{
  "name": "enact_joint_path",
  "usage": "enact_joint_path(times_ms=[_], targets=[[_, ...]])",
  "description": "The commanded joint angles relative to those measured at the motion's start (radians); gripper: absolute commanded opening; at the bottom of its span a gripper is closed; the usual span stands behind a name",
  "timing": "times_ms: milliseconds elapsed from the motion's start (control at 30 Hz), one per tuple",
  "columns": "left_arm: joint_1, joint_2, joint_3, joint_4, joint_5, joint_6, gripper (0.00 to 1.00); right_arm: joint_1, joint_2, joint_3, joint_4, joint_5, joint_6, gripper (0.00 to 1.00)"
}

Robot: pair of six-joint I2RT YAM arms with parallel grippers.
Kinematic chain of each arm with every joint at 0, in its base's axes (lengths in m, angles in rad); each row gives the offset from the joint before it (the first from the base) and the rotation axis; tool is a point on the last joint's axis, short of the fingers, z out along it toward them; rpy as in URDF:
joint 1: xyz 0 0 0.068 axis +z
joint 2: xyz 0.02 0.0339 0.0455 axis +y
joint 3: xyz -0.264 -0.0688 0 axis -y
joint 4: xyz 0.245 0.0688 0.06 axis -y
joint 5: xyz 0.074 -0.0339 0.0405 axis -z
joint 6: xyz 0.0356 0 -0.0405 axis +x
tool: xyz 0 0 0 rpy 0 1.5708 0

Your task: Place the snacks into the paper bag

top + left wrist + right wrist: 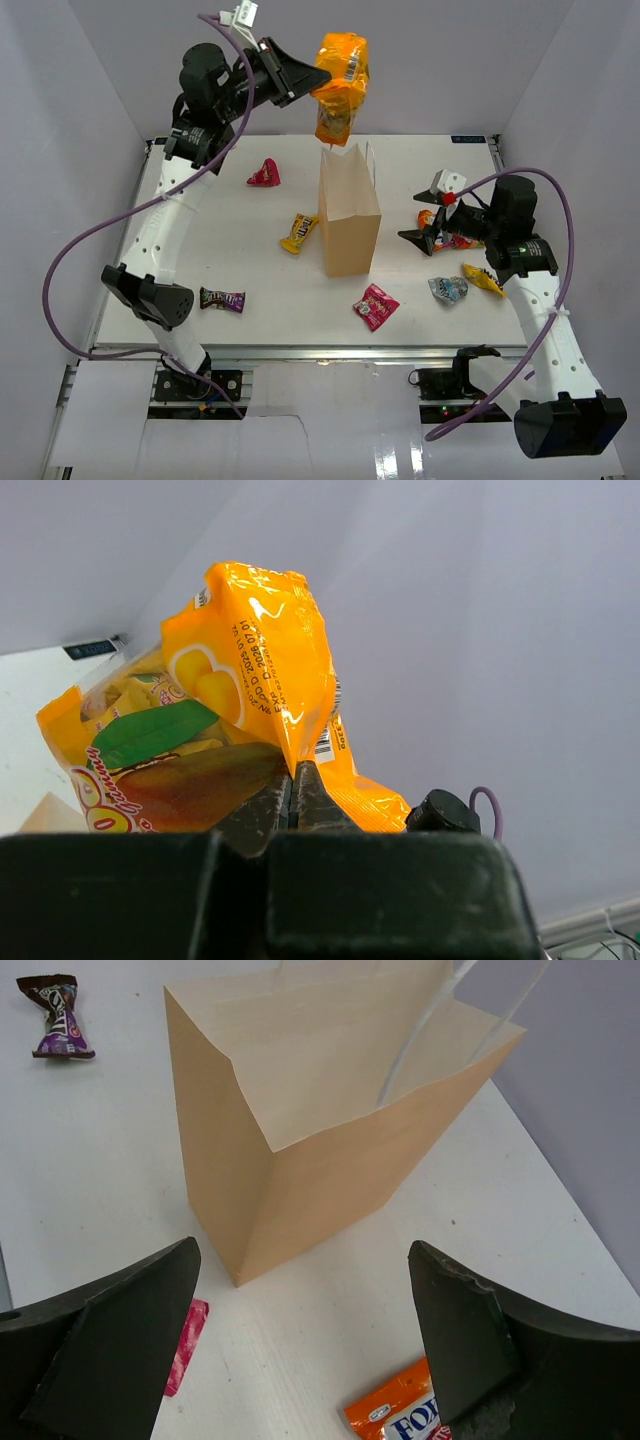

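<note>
**Over the bag's mouth: orange packet pinched in the left gripper**

High above the middle of the tabletop, the left gripper is closed to a sliver on one edge of the orange packet. In the wrist view its two fingers press almost together, with only crinkled foil between them. The packet hangs clear of the table with its long axis near vertical. Its lower end points down at the open top of the paper bag, just above the rim. The bag stands upright at mid-table, mouth up, with thin pale handles rising from it.

Toward the right edge, the right gripper is spread wide and holds nothing. It sits well above the table with its fingertips facing the bag, apart from it. An orange-and-blue packet lies below it in the wrist view.

The other snacks lie flat on the table:
- A silvery blue packet and a yellow packet are near the right edge.
- A pink packet lies between the bag and the near edge.
- A yellow-and-brown packet lies just beside the bag's left side.
- A red packet is toward the far-left corner.
- A dark purple packet is toward the near-left corner.
</note>
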State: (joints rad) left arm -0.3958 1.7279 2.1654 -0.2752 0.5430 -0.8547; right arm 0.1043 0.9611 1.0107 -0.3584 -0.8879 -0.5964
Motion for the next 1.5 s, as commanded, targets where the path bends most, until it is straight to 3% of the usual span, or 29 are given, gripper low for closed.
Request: enact_joint_path(times_ms=[0, 900, 1233, 1267, 1333, 1367, 1400, 1467], targets=[[-0.038, -0.031, 0.063, 0.120, 0.032, -0.034, 0.00, -0.018, -0.019, -0.018, 0.053, 0.009, 0.038, 0.90], [-0.067, -0.232, -0.468, 0.152, -0.006, 0.051, 0.00, -0.077, -0.019, -0.070, 0.082, 0.038, 0.076, 0.90], [-0.067, -0.226, -0.607, 0.209, 0.043, 0.023, 0.00, -0.086, -0.032, -0.113, 0.084, 0.044, 0.086, 0.90], [-0.067, -0.225, -0.610, 0.209, 0.044, 0.022, 0.02, -0.086, -0.035, -0.121, 0.087, 0.047, 0.090, 0.90], [-0.069, -0.217, -0.618, 0.214, 0.051, 0.019, 0.19, -0.089, -0.035, -0.130, 0.102, 0.072, 0.136, 0.90], [-0.069, -0.215, -0.619, 0.214, 0.057, 0.020, 0.28, -0.092, -0.033, -0.135, 0.123, 0.084, 0.158, 0.90], [-0.069, -0.212, -0.621, 0.214, 0.061, 0.019, 0.47, -0.092, -0.033, -0.144, 0.131, 0.108, 0.176, 0.90], [-0.069, -0.209, -0.624, 0.212, 0.072, 0.019, 0.61, -0.092, -0.028, -0.150, 0.150, 0.153, 0.227, 0.90]])
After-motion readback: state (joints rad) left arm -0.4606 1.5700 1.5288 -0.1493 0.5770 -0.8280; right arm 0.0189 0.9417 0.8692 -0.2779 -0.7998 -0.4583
